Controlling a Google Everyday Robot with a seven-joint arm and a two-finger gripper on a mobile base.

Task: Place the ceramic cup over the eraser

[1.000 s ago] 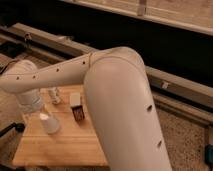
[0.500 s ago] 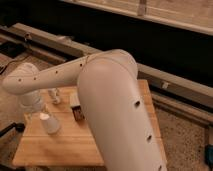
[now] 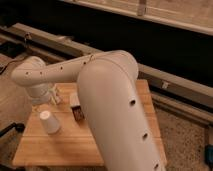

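The small white ceramic cup (image 3: 49, 121) stands upside down on the left part of the wooden table (image 3: 60, 150). The eraser (image 3: 77, 113), a small dark reddish-brown block, lies just right of the cup, apart from it and against the edge of my arm. My arm (image 3: 115, 105) fills the middle of the view and reaches left to its wrist (image 3: 31, 79). My gripper (image 3: 39, 102) hangs below the wrist, just above and behind the cup; it is largely hidden.
A knobbly white bottle (image 3: 54, 95) stands behind the cup near the gripper. A metal rail (image 3: 165, 80) and a dark wall run behind the table. A black object (image 3: 10, 131) sticks out at the table's left. My arm hides the table's right half.
My arm's big link has stayed in about the same place, covering about as much of the table. The cup and the eraser have stayed in place.
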